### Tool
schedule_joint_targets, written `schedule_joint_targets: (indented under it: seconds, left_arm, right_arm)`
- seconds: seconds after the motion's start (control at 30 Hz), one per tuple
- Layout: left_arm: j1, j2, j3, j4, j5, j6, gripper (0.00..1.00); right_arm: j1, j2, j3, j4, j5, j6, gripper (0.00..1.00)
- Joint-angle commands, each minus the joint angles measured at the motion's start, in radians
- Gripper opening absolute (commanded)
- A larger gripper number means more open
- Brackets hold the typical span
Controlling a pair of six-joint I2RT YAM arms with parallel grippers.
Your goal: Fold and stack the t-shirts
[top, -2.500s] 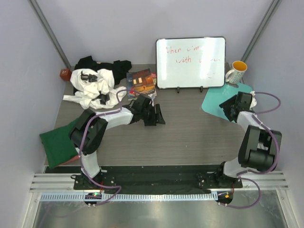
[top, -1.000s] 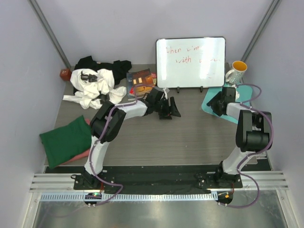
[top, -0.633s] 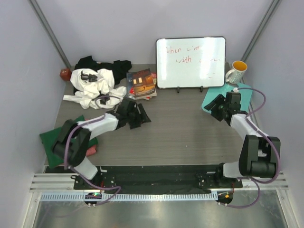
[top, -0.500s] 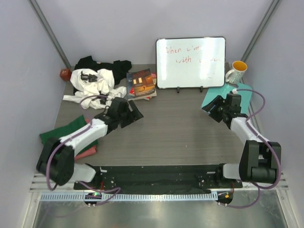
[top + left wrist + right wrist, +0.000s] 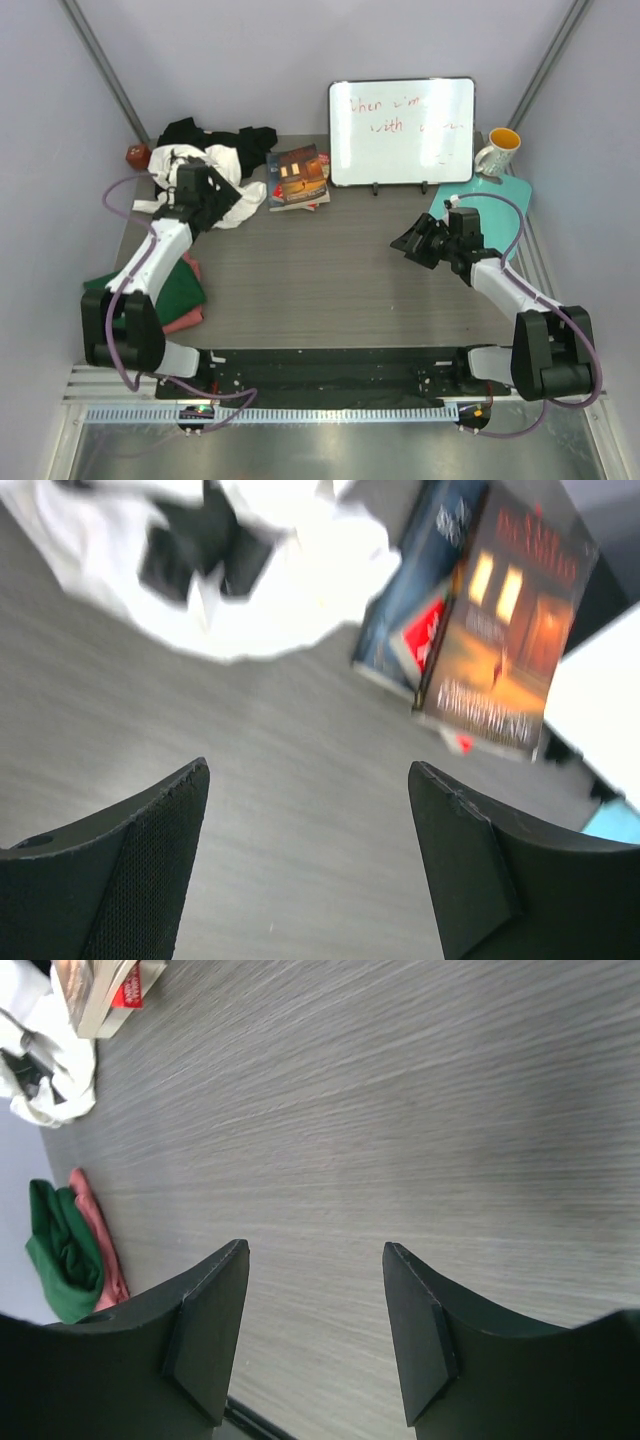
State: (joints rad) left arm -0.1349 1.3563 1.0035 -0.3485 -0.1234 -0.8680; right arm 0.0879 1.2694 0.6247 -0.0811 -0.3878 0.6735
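White crumpled t-shirt with black marks [image 5: 243,195] lies far left on the grey wood-grain table [image 5: 350,290], with a plain black t-shirt [image 5: 195,130] behind it. Our left gripper [image 5: 214,203] hangs over the white one. A dark green t-shirt [image 5: 180,292] sits near left, a salmon pink t-shirt [image 5: 183,322] showing at its edge. Our right gripper [image 5: 408,243] hovers over bare table.

From the left wrist, we see the jaws spread wide and gripping nothing, the white shirt beyond them.

From the right wrist, the jaws stand parted and empty.
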Motion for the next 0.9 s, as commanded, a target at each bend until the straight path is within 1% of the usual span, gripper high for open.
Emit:
schedule_joint_targets:
  seconds: [0.0,0.03,0.07,0.13,0.2,0.37,0.63,0.87]
  left_arm:
    - [0.099,0.188,0.206,-0.007,0.007,0.021,0.81]
    - [0.128,0.229,0.243,-0.038,0.013,0.009,0.81]
    - [0.132,0.312,0.318,-0.056,0.021,0.009,0.81]
    - [0.175,0.38,0.377,-0.082,0.031,0.001,0.81]
    - [0.19,0.447,0.429,-0.089,0.065,-0.015,0.81]
    - [0.224,0.497,0.454,-0.058,0.067,-0.034,0.81]
    - [0.265,0.592,0.512,-0.075,0.085,0.001,0.81]
    - [0.282,0.67,0.554,-0.081,0.11,0.007,0.79]
  right_arm:
    - [0.01,-0.068,-0.013,0.021,-0.042,0.017,0.62]
    - [0.01,-0.082,-0.011,0.0,-0.04,0.005,0.62]
    - [0.009,-0.088,-0.008,-0.009,-0.037,0.001,0.62]
    - [0.009,-0.099,-0.005,-0.026,-0.039,-0.005,0.62]
    - [0.01,-0.111,-0.003,-0.035,-0.051,-0.008,0.62]
    - [0.009,-0.113,-0.006,-0.039,-0.065,-0.003,0.62]
    - [0.009,-0.09,-0.023,-0.016,-0.074,0.014,0.61]
    - [0.009,-0.087,-0.026,-0.022,-0.072,0.018,0.62]
